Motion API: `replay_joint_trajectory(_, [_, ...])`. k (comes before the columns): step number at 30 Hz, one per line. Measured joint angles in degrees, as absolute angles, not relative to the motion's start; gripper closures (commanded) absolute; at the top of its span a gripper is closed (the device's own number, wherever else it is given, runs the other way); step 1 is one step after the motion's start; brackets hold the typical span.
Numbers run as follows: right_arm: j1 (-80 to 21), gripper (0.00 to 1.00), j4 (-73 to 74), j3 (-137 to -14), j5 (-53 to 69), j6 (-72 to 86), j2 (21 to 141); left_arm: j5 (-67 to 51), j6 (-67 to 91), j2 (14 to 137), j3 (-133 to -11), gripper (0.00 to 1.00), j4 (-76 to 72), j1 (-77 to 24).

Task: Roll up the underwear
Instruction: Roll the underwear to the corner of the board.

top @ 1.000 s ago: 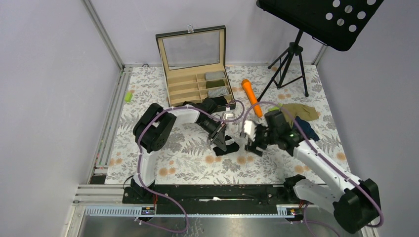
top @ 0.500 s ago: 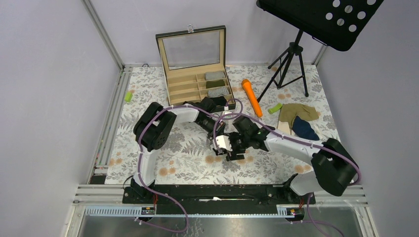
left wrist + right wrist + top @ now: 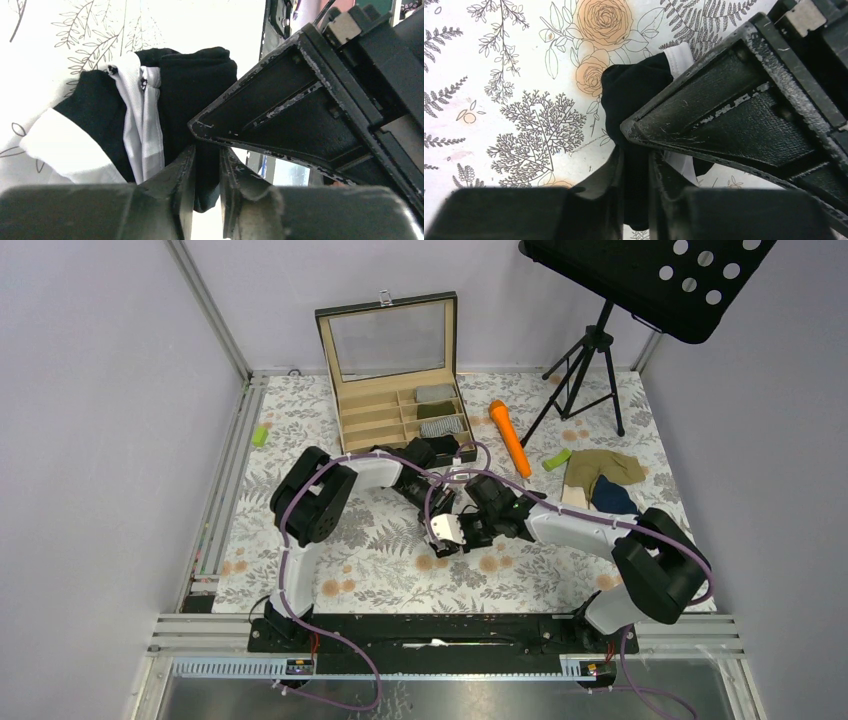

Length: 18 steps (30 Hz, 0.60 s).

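The table [image 3: 300, 430] was covered with a cloth printed with ferns and orange roses, and pale gray walls stood around it. At the far side a wooden box [image 3: 395, 415] stood with its glass lid [image 3: 390, 338] raised. In its right compartments lay four small rolled pieces of cloth [image 3: 437, 410]. Just right of the box an orange stick [image 3: 509, 437] lay on the cloth, and near it a small light-green cylinder [image 3: 556, 459]. A black music stand [image 3: 590, 345] on a tripod stood at the far right corner.

The black underwear [image 3: 197, 80], which had white bands, lay bunched on the cloth in the middle of the table, in front of the box. Both of my claws met on it. My left claw [image 3: 206, 152] was nearly closed, with only a thin fold of the black fabric between its fingers. My right claw [image 3: 636, 157] was on the opposite side and was narrow too, and it pinched another fold of the same black piece. In each wrist view a finger of the other claw crossed the picture as a big dark wedge just above the fabric. So the two claws were very near each other, but I could not tell whether they touched.

The olive-tan underwear [image 3: 605, 466] lay spread out well to the right, and the navy underwear [image 3: 612, 498] lay touching its near edge. Both were well apart from my claws.
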<state>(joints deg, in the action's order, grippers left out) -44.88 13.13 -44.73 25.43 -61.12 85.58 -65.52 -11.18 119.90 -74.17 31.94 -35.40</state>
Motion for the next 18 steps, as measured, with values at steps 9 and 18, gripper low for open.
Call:
replay_joint_trajectory(9, [-45.0,1.0,16.2,-46.5,26.5,-61.9,86.3,-58.7,-11.1,115.1,-73.9,0.62,34.3,-30.0])
replay_joint_trajectory(18, [-45.2,1.0,17.7,-46.9,26.7,-61.6,86.3,-54.9,-8.1,108.7,-69.1,0.85,34.3,-26.7])
